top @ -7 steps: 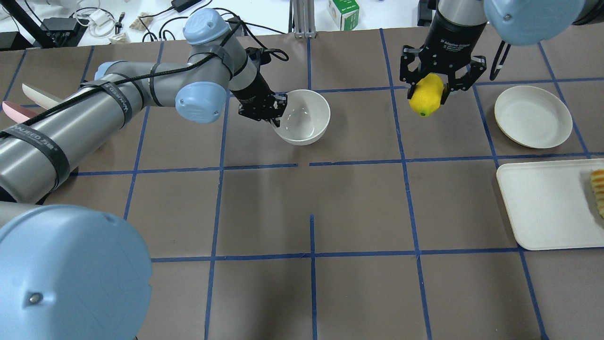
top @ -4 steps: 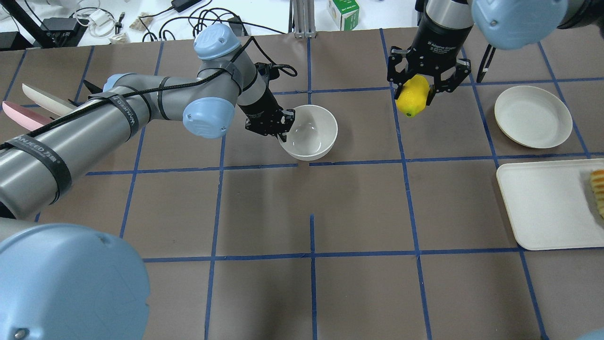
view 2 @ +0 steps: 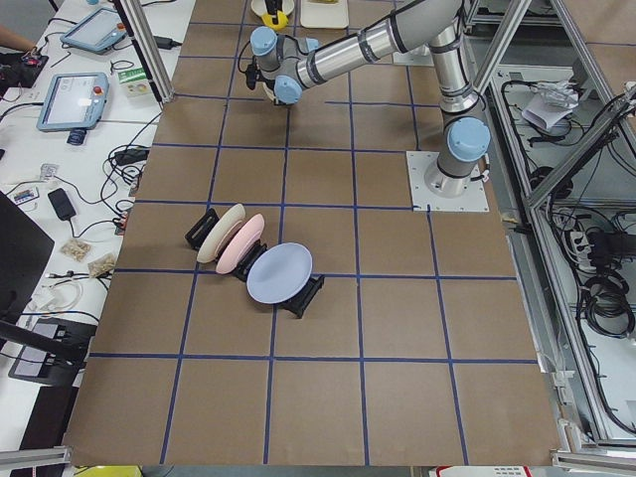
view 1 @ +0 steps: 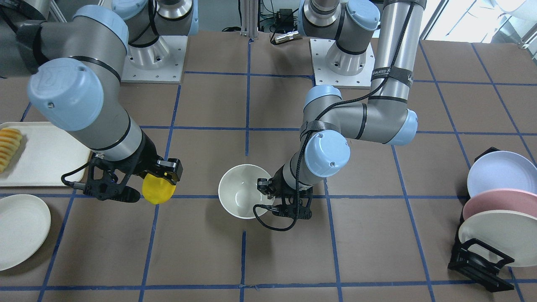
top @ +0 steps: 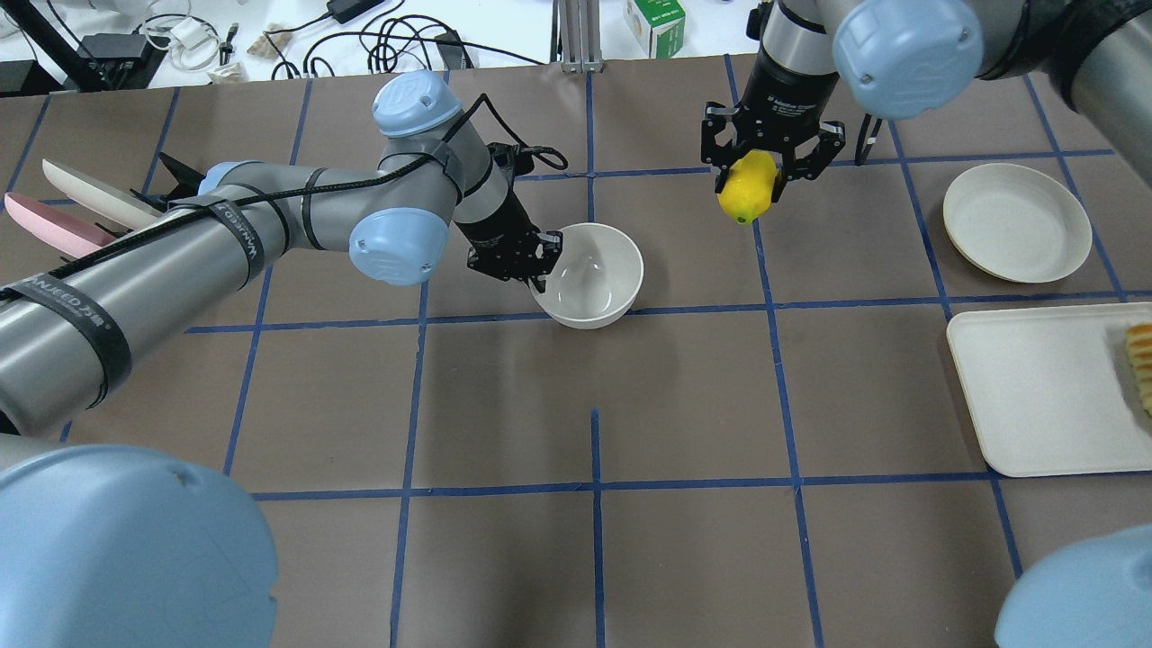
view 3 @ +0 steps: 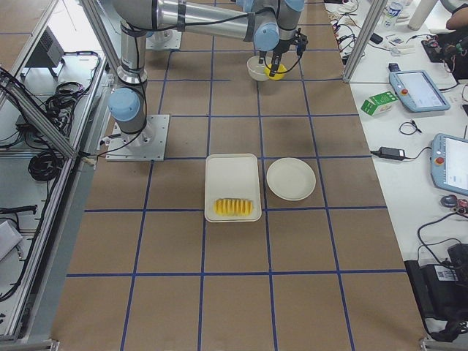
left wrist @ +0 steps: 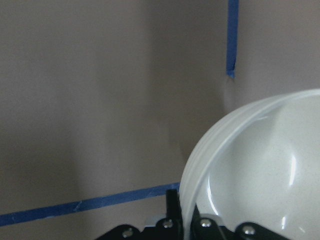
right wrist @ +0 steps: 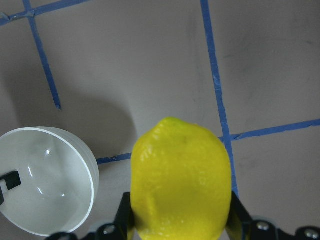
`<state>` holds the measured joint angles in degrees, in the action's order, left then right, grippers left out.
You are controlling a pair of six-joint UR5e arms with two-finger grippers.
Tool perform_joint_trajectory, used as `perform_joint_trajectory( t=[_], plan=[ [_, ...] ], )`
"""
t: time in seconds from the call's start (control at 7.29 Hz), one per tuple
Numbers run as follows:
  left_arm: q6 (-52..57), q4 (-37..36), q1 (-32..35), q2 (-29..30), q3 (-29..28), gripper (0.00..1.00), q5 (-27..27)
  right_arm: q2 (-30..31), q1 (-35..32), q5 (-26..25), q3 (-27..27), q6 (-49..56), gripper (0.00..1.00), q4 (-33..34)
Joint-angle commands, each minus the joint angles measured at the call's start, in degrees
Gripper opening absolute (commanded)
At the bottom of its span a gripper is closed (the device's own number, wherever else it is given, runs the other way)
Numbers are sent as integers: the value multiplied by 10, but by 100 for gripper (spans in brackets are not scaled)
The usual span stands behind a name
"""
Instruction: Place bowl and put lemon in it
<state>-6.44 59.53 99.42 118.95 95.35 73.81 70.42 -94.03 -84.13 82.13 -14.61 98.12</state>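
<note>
The deep cream-white bowl [top: 594, 279] is upright near the table's middle, low over or on the brown mat. My left gripper [top: 538, 268] is shut on its left rim, one finger inside and one outside; the rim shows clamped in the left wrist view [left wrist: 260, 170]. My right gripper [top: 751, 180] is shut on the yellow lemon [top: 745, 191] and holds it in the air to the right of the bowl and a little farther back. The front view shows the lemon [view 1: 158, 191] apart from the bowl [view 1: 235, 201]. The right wrist view shows the lemon [right wrist: 182, 180] and the bowl [right wrist: 45, 180] below left.
A flat cream plate [top: 1017, 222] lies at the right. A white tray [top: 1044, 387] with ridged sliced food [top: 1141, 364] lies nearer on the right. A rack of blue, pink and cream plates [view 1: 495, 218] stands at the far left. My left arm spans the left side.
My left gripper has carried the bowl a little right and toward the robot. My right gripper has moved left with the lemon, closer to the bowl.
</note>
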Motion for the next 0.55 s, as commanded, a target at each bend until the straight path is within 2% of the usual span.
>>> perform_joint_trajectory(
  t=[0.0,0.14,0.27,0.41],
  plan=[
    [-1,2,1,4,4,54,3,-12,-32,0,0,-19,0,16],
    [-1,-1,0,0,2,84,2,-19,-37,0,0,-19,0,16],
    [1,-10,-5,-3,-4,85,3,-21,-46,0,1,-20,0,16],
    [0,-10,-14,-10,-8,91,3,-29,-59,0,0,-21,0,18]
  ],
)
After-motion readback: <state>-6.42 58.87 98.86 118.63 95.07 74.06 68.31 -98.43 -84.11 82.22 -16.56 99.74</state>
